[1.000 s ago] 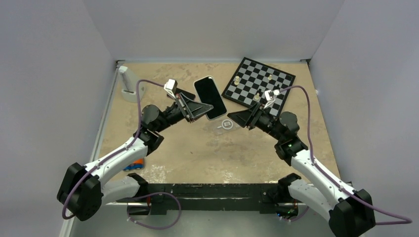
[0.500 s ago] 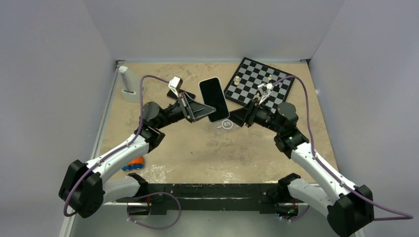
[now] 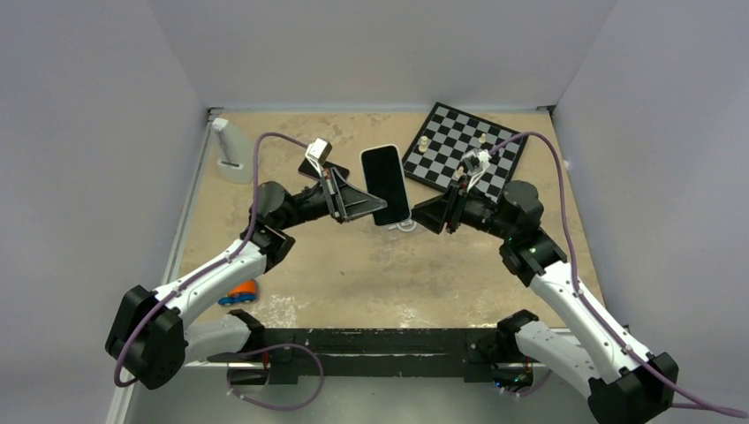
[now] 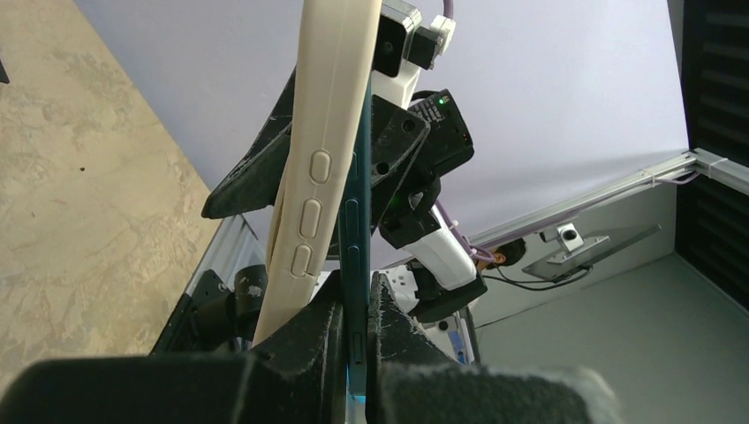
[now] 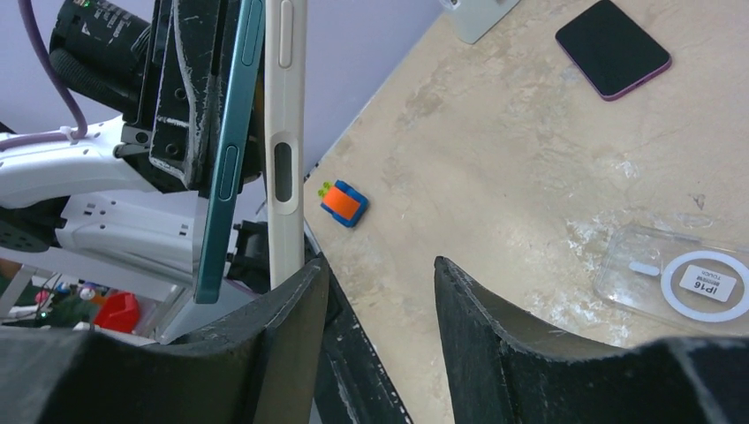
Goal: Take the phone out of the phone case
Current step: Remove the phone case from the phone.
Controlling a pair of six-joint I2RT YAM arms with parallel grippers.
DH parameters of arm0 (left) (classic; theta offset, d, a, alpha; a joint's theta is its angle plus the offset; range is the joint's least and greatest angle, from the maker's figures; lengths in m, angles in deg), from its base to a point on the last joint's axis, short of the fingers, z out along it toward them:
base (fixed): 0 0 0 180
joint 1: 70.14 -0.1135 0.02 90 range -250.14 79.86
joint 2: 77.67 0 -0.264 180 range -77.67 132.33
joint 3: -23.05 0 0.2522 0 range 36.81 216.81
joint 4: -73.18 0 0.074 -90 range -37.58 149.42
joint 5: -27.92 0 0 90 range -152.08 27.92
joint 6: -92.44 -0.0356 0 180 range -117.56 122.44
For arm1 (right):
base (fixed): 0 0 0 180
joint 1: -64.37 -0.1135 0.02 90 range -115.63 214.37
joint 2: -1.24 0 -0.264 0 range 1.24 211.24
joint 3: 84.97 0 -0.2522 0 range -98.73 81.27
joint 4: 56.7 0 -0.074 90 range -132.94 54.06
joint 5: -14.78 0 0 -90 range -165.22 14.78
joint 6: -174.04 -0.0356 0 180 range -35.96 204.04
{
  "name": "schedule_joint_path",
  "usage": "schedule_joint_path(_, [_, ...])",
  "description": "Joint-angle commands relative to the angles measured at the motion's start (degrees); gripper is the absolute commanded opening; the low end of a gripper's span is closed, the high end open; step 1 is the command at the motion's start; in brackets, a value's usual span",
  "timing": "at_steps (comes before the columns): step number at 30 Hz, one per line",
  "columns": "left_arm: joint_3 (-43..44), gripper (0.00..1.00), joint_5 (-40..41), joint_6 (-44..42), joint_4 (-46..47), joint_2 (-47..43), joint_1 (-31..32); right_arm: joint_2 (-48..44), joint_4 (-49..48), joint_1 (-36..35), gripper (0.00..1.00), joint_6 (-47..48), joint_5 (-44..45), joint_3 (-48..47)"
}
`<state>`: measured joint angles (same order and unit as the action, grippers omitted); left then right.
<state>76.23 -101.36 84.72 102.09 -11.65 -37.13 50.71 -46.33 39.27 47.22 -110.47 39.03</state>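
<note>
My left gripper (image 3: pixel 375 205) (image 4: pixel 358 300) is shut on the phone (image 3: pixel 386 181) (image 4: pixel 357 221), holding it on edge above the table. Its teal side sits clamped between the pads. The cream phone case (image 4: pixel 320 150) (image 5: pixel 284 132) has come away from that edge and leans off to one side, still joined to the phone further up. My right gripper (image 3: pixel 420 215) (image 5: pixel 380 274) is open just right of the phone's lower end. Its left finger (image 5: pixel 265 344) stands against the case, and nothing lies between the fingers.
A clear case with a white ring (image 5: pixel 684 281) lies on the table under the phone. Another dark phone (image 5: pixel 614 46) (image 3: pixel 311 166) lies behind the left gripper. A chessboard with pieces (image 3: pixel 464 146) sits at back right, a white stand (image 3: pixel 231 150) at back left, an orange-blue toy (image 5: pixel 343 203) near the left arm.
The left gripper has barely moved, only turning the phone a little. The right gripper has turned a little, staying by the phone's lower end.
</note>
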Motion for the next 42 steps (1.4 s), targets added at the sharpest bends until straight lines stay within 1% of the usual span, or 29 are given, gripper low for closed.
schedule_joint_path(1, [3.4, 0.00, -2.6, -1.7, 4.7, -0.4, -0.4, 0.2, -0.1, -0.2, 0.51, 2.2, -3.9, -3.2])
schedule_joint_path(7, [4.0, 0.00, -2.6, -4.0, 1.9, -1.6, -0.4, -2.0, 3.2, -0.2, 0.53, 3.6, -0.6, -2.8])
schedule_joint_path(14, [4.5, 0.00, -3.1, -4.9, 0.8, -1.5, -0.4, -4.6, 6.2, -0.1, 0.54, 3.6, -0.2, -2.3])
schedule_joint_path(22, [4.4, 0.00, -4.2, -5.2, 0.7, -1.4, -0.4, -5.2, 2.4, -0.1, 0.52, 2.1, -3.9, -1.3])
schedule_joint_path(30, [4.4, 0.00, -4.1, -5.5, 0.8, -1.0, -0.4, -7.4, 3.2, -0.2, 0.52, 2.0, -3.7, -0.3])
schedule_joint_path(36, [3.4, 0.00, -4.4, -2.5, 3.9, -0.7, -0.4, -5.9, 1.4, -0.1, 0.52, 1.4, -4.9, 0.1])
schedule_joint_path(42, [3.4, 0.00, -6.2, -2.1, 4.6, -0.3, -0.4, -2.7, -3.7, -0.1, 0.51, 0.2, -7.1, -0.3])
